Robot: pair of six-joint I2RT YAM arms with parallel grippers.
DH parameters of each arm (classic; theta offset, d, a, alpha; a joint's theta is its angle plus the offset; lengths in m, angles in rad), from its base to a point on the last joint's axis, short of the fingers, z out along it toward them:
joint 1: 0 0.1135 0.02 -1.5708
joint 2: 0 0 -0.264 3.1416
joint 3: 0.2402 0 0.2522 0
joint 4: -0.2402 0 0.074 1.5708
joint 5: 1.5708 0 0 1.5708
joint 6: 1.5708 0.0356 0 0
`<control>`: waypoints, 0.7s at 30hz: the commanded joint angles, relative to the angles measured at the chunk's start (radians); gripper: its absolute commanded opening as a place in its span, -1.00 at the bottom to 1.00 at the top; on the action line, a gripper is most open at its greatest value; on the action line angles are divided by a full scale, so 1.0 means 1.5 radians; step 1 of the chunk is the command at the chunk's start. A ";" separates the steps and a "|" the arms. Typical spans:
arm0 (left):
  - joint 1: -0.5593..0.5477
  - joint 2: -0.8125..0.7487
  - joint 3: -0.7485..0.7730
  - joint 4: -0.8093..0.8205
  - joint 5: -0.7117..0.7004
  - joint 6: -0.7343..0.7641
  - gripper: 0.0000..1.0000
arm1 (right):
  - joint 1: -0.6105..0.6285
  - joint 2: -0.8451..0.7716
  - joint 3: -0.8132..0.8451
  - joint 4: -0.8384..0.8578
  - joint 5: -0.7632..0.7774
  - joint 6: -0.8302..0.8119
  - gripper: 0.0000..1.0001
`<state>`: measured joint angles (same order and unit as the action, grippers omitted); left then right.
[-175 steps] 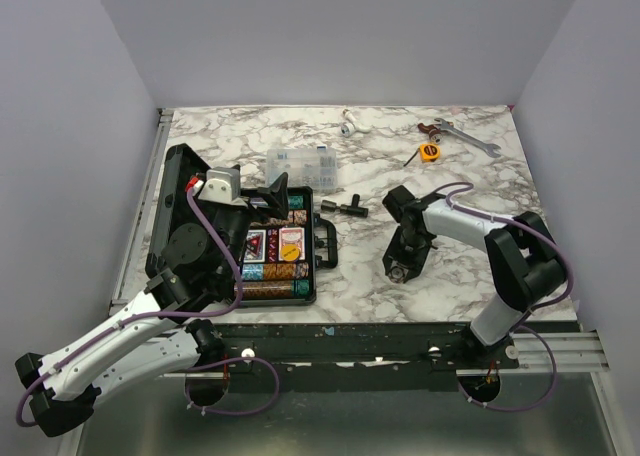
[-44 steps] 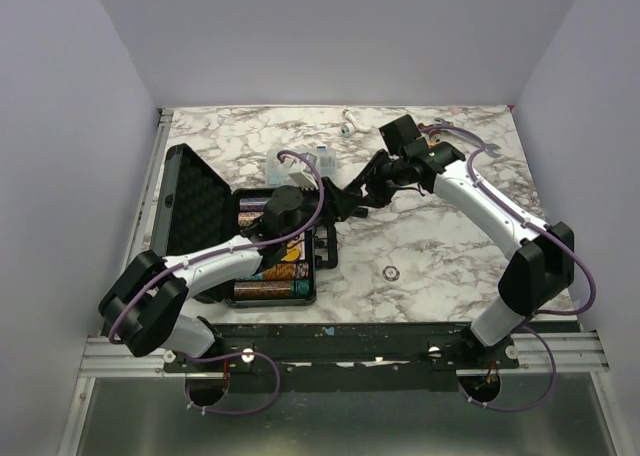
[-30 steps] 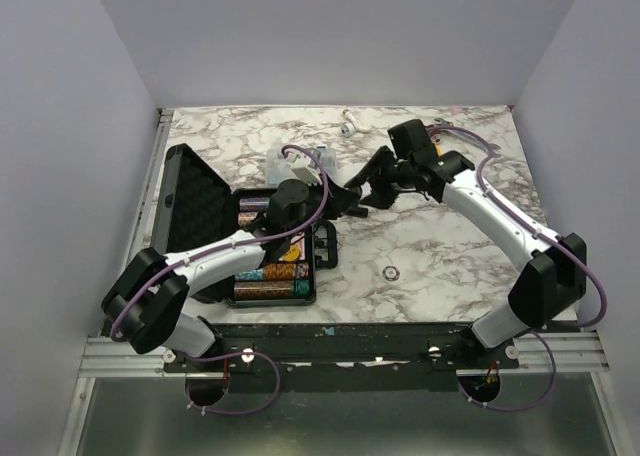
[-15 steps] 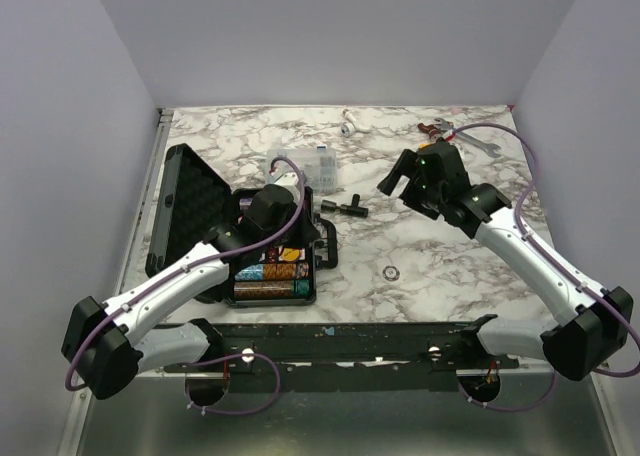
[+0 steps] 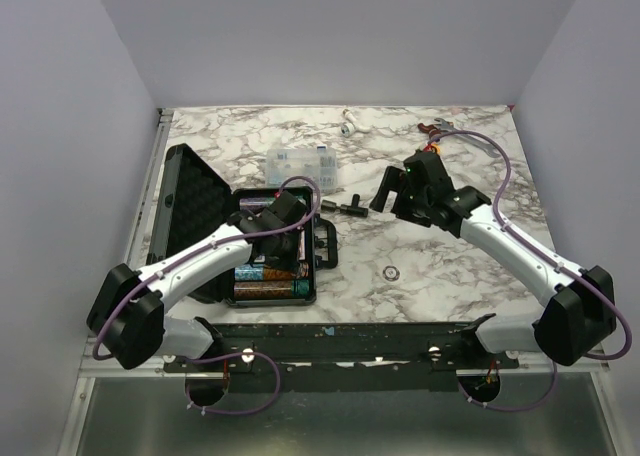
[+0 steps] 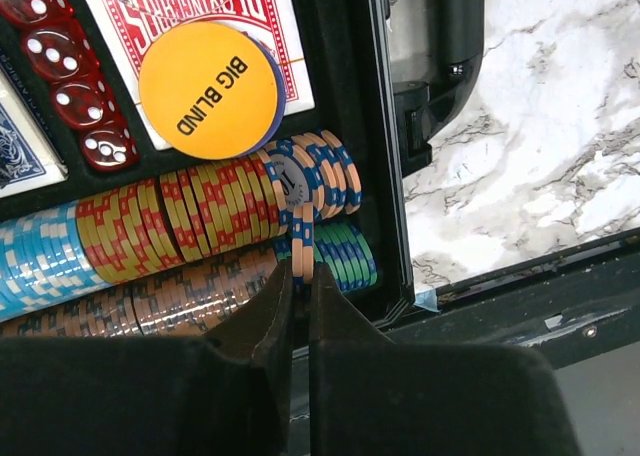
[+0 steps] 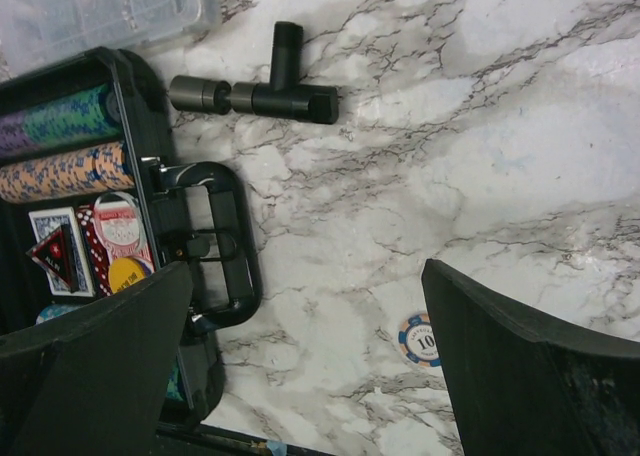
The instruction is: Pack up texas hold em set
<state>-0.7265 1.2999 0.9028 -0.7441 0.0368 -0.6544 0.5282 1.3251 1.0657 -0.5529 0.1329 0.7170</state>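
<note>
Top external: black rectangular hard case (image 5: pixel 185 211) sits open at table's left, lid swung to the left. Multicoloured chip rows (image 6: pixel 180 226) + red card deck (image 6: pixel 200 1) lie in its tray. L gripper (image 6: pixel 298 281) is over tray's right side, fingers pressed together, pinching blue-and-orange striped poker chip (image 6: pixel 303 241) edge-on at the rows, near yellow round "BIG BLIND" button (image 6: pixel 208 89). R gripper (image 7: pixel 308 271) hovers over white marble tabletop (image 7: pixel 520 126), fingers spread wide, holding nothing. Lone blue-rimmed chip (image 7: pixel 416 338) lies flat on marble, right of case handle (image 7: pixel 210 241).
</note>
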 commanded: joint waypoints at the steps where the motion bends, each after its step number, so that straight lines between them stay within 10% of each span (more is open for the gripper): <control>1: 0.001 0.035 0.030 -0.015 0.003 0.003 -1.00 | -0.002 -0.007 -0.019 0.019 -0.029 -0.014 0.98; 21: -0.001 0.096 0.049 -0.054 -0.073 0.025 -0.75 | -0.002 0.019 -0.055 0.055 -0.060 -0.009 0.98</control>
<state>-0.7280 1.4422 0.9554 -0.7815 -0.0196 -0.6312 0.5282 1.3365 1.0050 -0.4965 0.0727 0.7086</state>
